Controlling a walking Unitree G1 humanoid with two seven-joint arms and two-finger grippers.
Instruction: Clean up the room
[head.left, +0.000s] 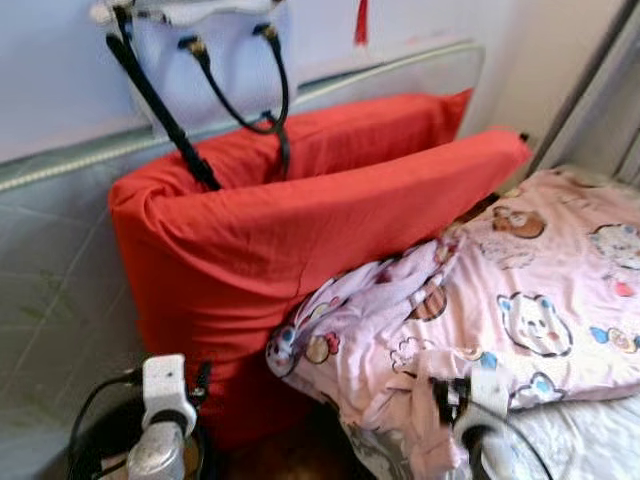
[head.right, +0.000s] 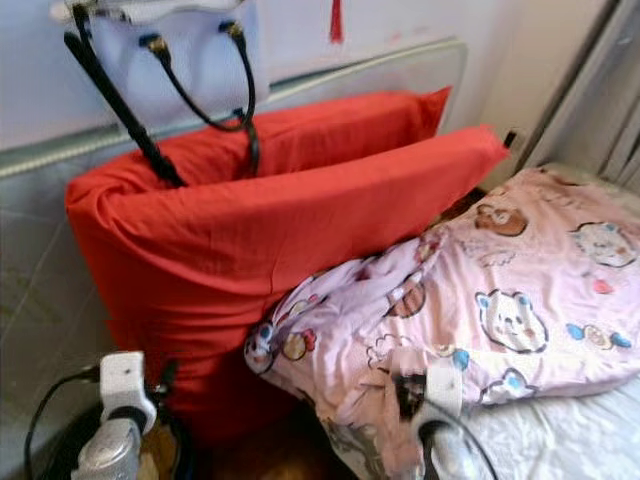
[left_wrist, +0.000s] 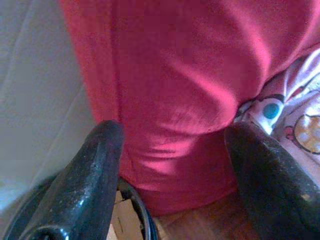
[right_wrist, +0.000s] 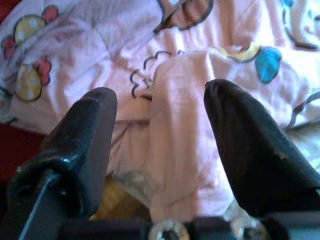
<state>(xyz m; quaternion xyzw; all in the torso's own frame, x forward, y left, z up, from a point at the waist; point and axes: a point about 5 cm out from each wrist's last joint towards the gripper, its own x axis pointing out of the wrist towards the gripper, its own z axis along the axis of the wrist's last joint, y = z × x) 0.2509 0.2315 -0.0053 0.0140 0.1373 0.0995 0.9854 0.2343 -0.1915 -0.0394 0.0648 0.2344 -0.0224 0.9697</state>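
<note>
A big red pad, folded double, leans upright against a grey quilted mattress stood on its side. A crumpled pink cartoon-print blanket lies on the bed, its edge pressed against the red pad. My left gripper is open, close to the lower part of the red pad and not touching it. My right gripper is open with a raised fold of the pink blanket between its fingers.
A pale handbag with black straps hangs above the red pad. A white sheet shows under the blanket. A dark round container stands by my left arm, over wooden floor. A curtain edge and rail rise at the right.
</note>
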